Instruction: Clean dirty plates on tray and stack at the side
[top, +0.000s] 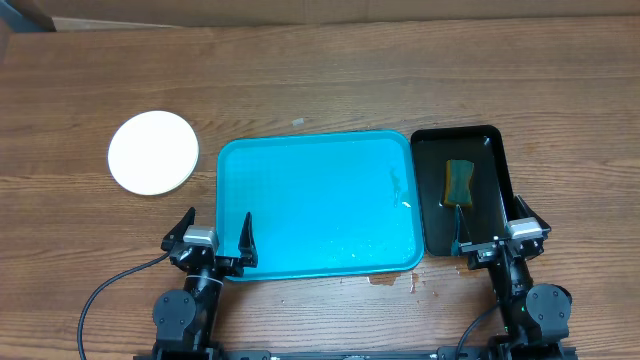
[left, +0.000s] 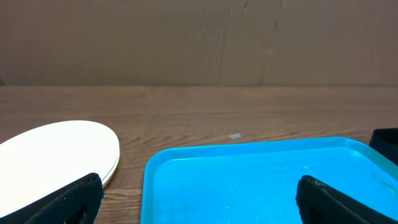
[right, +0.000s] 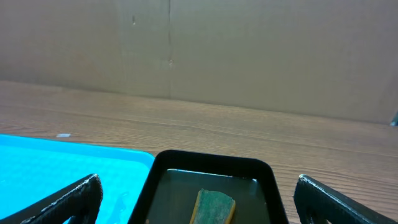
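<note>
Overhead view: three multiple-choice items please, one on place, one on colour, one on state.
1. Relative to the turquoise tray, the plates lie: A) on it B) left of it, on the table C) right of it.
2. The small tray holding the sponge is: A) black B) white C) red.
3. The left fingers and right fingers are: A) open, empty B) shut on a plate C) shut on the sponge.
Answers: 1 B, they rest on wood beside the tray; 2 A, its rim is black; 3 A, both pairs stand spread with nothing between.
</note>
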